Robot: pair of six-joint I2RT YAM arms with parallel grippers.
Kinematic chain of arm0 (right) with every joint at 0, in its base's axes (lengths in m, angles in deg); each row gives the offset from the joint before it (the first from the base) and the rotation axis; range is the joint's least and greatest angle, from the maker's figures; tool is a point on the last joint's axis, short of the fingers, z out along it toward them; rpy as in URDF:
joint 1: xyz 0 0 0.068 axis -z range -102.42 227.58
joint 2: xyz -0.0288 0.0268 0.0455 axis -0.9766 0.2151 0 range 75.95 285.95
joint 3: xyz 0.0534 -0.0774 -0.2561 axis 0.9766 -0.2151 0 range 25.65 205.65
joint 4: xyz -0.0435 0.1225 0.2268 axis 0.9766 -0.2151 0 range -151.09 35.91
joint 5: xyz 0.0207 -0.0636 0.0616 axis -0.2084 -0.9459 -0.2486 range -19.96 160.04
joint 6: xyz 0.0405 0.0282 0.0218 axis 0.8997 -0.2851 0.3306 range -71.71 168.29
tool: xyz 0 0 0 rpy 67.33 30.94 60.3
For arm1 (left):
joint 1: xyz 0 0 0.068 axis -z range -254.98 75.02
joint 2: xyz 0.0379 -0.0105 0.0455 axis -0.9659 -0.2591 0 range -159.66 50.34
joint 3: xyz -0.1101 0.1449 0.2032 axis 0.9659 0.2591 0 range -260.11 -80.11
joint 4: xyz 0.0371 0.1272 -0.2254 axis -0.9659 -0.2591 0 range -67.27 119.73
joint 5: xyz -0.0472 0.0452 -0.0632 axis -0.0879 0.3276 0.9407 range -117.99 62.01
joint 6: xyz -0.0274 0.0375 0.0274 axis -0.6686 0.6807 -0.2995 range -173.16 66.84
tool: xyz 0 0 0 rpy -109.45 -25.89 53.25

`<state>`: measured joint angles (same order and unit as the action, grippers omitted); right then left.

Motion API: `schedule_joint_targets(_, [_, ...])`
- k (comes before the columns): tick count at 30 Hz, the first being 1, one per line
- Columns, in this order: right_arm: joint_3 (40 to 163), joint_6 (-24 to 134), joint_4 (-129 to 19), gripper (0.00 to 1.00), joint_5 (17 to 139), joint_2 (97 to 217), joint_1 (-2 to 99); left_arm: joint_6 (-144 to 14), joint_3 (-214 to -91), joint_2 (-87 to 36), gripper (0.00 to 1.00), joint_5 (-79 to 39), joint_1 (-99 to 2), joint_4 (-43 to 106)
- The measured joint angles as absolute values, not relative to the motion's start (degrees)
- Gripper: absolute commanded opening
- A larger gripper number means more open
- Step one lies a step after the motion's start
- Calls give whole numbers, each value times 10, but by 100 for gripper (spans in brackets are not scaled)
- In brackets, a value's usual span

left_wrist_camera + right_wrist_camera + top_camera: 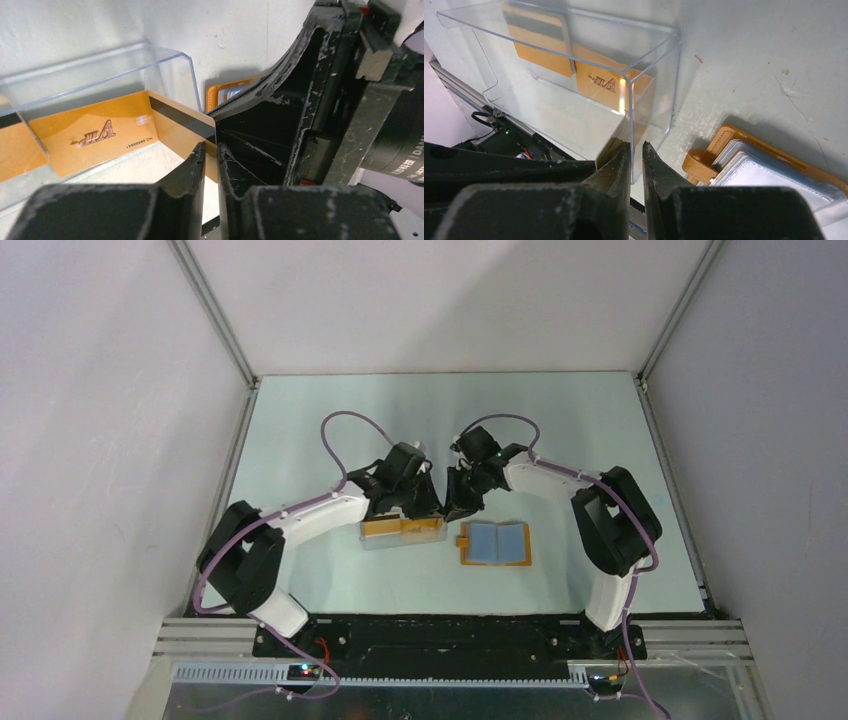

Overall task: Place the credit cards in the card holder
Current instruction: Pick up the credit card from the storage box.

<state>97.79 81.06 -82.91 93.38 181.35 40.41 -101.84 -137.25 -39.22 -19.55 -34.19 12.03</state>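
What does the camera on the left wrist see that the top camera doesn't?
Only the left wrist view: the left gripper pinching a striped card, its dark stripe showing, and the letters VIP on a second card inside the clear box.
Only the top view: the whole left arm and right arm, and the card holder lying fully open, its blue-grey pockets facing up, to the right of the box.
Both: the clear box, the gold cards in it, and the card holder's orange edge.

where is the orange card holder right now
In the top view the orange-tan folding card holder lies open and flat just right of centre, immediately right of the clear plastic box.
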Motion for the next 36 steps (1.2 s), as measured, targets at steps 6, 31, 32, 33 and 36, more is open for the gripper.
schedule_joint_targets(6, [977,811,-829,17,935,1810,406,-1028,-1365,-390,20,-205,-341,127])
schedule_joint_targets(31, [977,805,-815,57,967,1754,406,-980,-1370,-356,0,-299,-341,-7])
schedule_joint_targets(32, [977,800,-818,62,969,1737,406,-974,-1370,-336,0,-303,-341,-16])
schedule_joint_targets(33, [977,794,-822,66,971,1717,409,-966,-1371,-308,0,-306,-341,-26])
schedule_joint_targets(36, [977,765,-835,70,993,1642,424,-931,-1386,-214,0,-299,-341,-46])
